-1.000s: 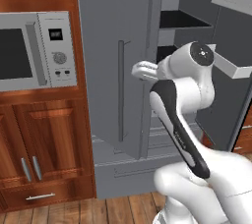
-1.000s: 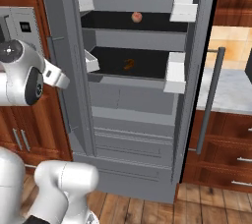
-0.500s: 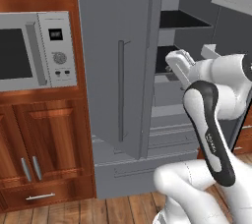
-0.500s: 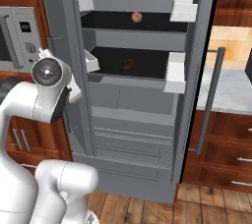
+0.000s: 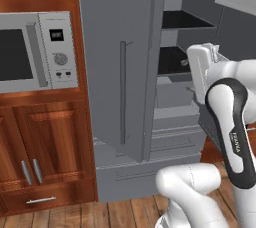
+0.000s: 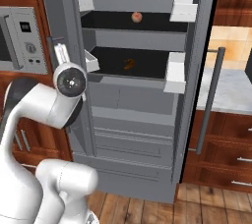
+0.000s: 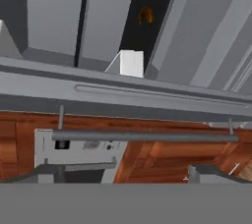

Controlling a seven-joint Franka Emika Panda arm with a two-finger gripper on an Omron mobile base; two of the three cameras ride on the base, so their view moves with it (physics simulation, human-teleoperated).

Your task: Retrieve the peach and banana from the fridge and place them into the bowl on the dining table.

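Swinging across since a second ago, your arm now has its tool (image 7: 123, 171) released, its widely parted tips near the open fridge (image 6: 138, 120) door's horizontal-looking bar handle (image 7: 142, 136). Farther in, the banana (image 6: 128, 64) lies on the middle shelf, its long axis unclear; the round peach (image 6: 137, 17) sits above.

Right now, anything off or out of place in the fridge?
Nothing stands out. The fridge has both doors open; the peach sits on the upper shelf, a small brownish item on the shelf below. No spills or damage visible. The gripper is open, facing the left door's handle.
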